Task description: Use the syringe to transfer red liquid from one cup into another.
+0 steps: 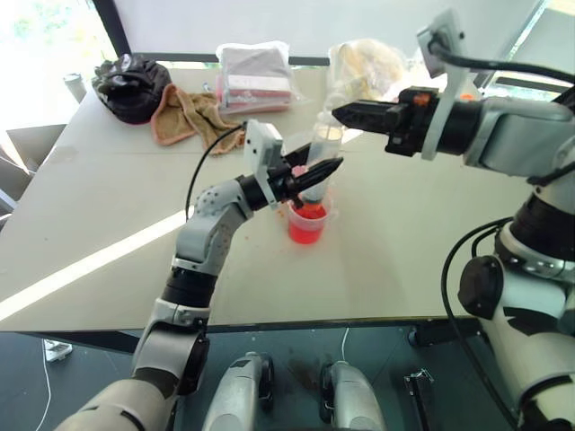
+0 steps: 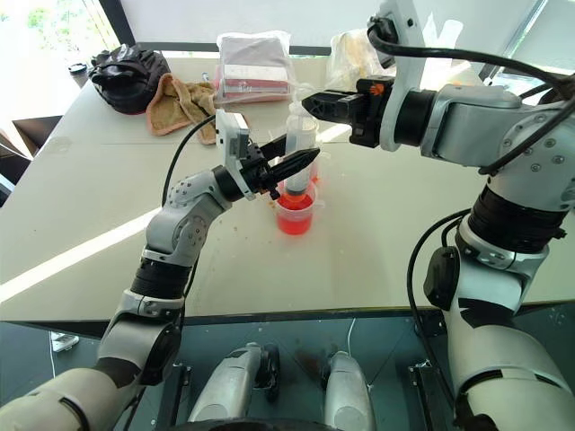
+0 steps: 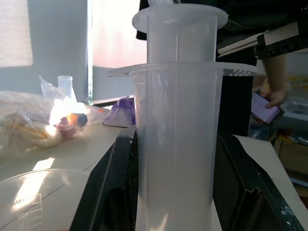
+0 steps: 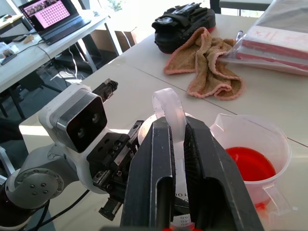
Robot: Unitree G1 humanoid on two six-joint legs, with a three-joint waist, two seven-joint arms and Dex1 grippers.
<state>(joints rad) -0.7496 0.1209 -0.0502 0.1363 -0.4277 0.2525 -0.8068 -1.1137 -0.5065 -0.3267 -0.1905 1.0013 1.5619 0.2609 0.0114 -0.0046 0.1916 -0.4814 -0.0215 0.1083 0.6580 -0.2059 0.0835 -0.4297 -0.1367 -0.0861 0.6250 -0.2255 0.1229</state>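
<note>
Clear syringe (image 2: 299,148) upright, left gripper (image 2: 301,162) clamping barrel.

Faint graduation marks and small digits are seen on the wall of the clear cup (image 3: 33,202) beside the syringe (image 3: 175,144), but they are hard to read; '100' is legible on the syringe barrel.

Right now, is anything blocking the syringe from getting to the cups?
Nothing visible does. The syringe stands upright right over the cup of red liquid, with the left gripper shut on its barrel and the right gripper shut on its plunger.
</note>
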